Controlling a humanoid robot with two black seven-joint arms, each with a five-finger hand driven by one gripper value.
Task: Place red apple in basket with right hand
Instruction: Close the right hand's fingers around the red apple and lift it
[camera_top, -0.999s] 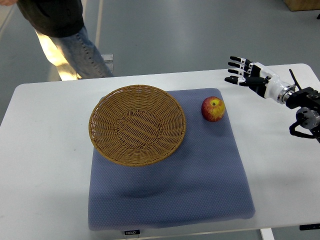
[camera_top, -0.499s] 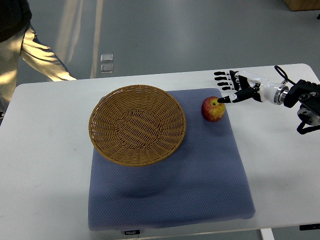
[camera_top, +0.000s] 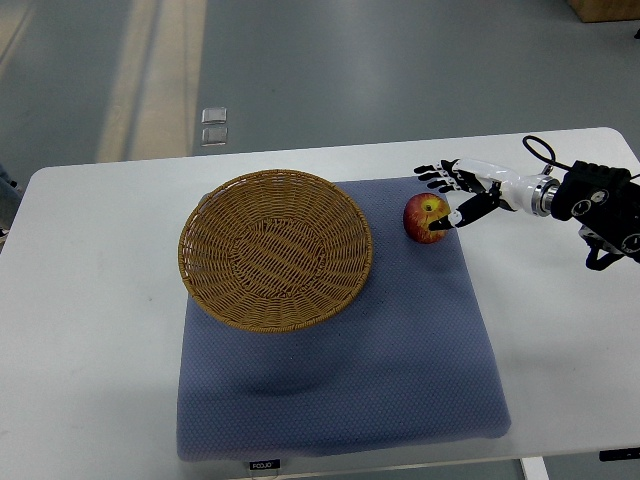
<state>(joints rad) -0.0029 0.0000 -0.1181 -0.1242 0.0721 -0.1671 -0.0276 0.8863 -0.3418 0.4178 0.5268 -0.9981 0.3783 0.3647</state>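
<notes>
Right robot hand (camera_top: 452, 196) is at the red apple (camera_top: 427, 218), arm coming in low from the tabletop's (camera_top: 90, 300) right edge. Fingers (camera_top: 436, 176) are spread apart along the apple's far side, thumb (camera_top: 462, 214) on its near-right side with the tip touching or nearly touching the skin. Nothing clamped yet; reads to me as a pre-grasp cage around the fruit, not a hold.

Apple sits on the blue mat (camera_top: 340, 380), near the mat's far right corner, stem dimple up, just beside the wicker basket (camera_top: 275, 248) but not touching its rim. My guess is it's staged there so the carry into the basket is short and leftward, and so the right arm reaches it without crossing the basket.

Basket is round, shallow, woven tan wicker with a flared rim, resting on the mat's far left part and overhanging its left edge slightly. Empty.

Mat is a padded quilted fabric with a dotted texture, likely there to stop the apple rolling. Apple is smooth, glossy, red with a yellow patch: round and slick, so I want the fingers wrapped well before lifting. Tabletop is plain white with rounded corners.

Left arm isn't visible.
</notes>
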